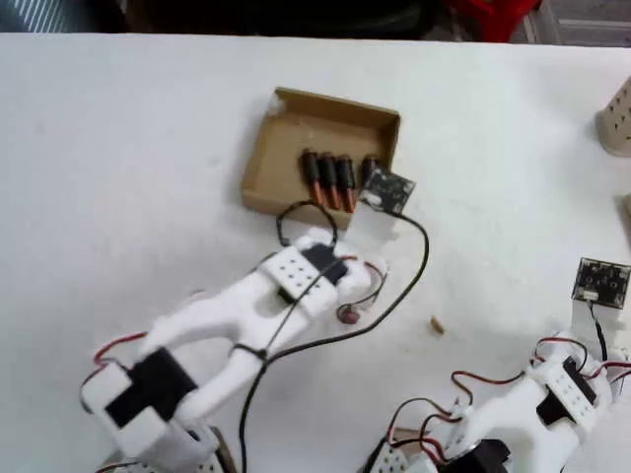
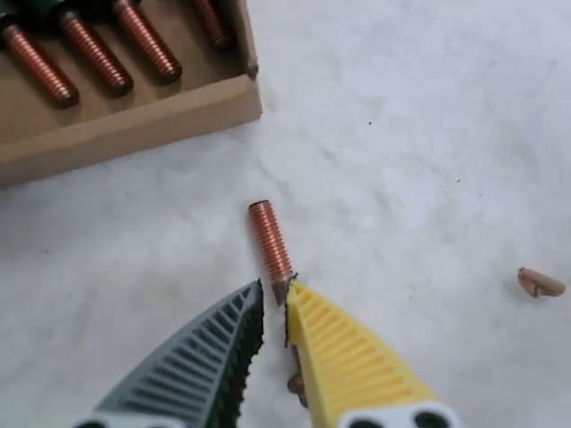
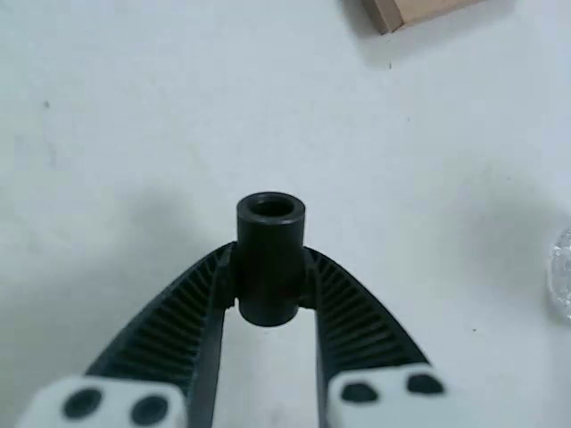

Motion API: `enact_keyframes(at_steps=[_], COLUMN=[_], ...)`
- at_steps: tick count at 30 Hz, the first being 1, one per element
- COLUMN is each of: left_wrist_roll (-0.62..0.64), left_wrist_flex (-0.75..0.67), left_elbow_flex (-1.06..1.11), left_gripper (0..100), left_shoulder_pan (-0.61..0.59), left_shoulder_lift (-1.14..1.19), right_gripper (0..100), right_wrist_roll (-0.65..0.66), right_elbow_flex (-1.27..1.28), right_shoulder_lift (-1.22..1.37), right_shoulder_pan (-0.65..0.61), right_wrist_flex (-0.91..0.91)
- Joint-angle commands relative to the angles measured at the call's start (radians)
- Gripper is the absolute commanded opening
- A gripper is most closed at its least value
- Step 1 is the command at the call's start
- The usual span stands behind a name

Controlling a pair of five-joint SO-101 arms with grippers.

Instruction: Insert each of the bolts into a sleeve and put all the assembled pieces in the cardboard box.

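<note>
Box (image 1: 271, 148), seen from high, sits by the far edge of the bench (image 1: 118, 148), with four finished pieces (image 1: 330, 179) lying in it. Left wrist: left claw (image 2: 275, 299) pinches a bolt (image 2: 268, 239) by its shank, threads pointing out toward the box corner. Right wrist: right claw (image 3: 269, 260) clamps a sleeve (image 3: 270, 245), bore facing outward. Mating seems next; the axes must line up.

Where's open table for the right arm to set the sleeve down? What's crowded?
Free: the wide stretch of table left of the cardboard box, past the left arm; also the strip between the box and the beige block at the right edge. Crowded: in front of the box, with the left gripper on its bolt and looping cables.
</note>
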Motion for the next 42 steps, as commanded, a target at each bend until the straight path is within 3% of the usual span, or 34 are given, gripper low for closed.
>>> enact_keyframes(at_steps=[1, 4, 15, 18, 22, 29, 35, 42], left_wrist_roll=[0.011, 0.009, 0.015, 0.015, 0.015, 0.084, 0.282, 0.657], left_wrist_flex=[-0.021, 0.021, 0.121, 0.133, 0.132, 0.167, 0.209, 0.199], left_elbow_flex=[-0.141, -0.199, -0.381, -0.373, -0.347, -0.301, -0.264, -0.167], left_gripper=[20, 28, 29, 23, 2, 2, 2, 2], left_shoulder_pan=[-0.010, -0.012, -0.140, -0.142, -0.137, -0.202, -0.378, -0.745], left_shoulder_lift=[0.114, 0.193, 0.417, 0.407, 0.364, 0.237, 0.105, -0.027], right_gripper=[1.7, 1.7, 1.7, 1.7, 1.7, 1.7, 1.7, 1.7], right_wrist_roll=[0.015, 0.015, 0.015, 0.015, 0.015, 0.015, 0.015, 0.015], right_elbow_flex=[0.014, 0.038, 0.048, 0.048, 0.046, 0.043, 0.043, 0.041], right_shoulder_lift=[-0.033, -0.033, -0.035, -0.035, -0.036, -0.042, -0.044, -0.044], right_shoulder_pan=[-0.024, -0.024, -0.024, -0.025, -0.025, -0.025, -0.025, -0.048], right_wrist_flex=[-0.076, -0.119, -0.130, -0.130, -0.130, -0.130, -0.130, -0.130])
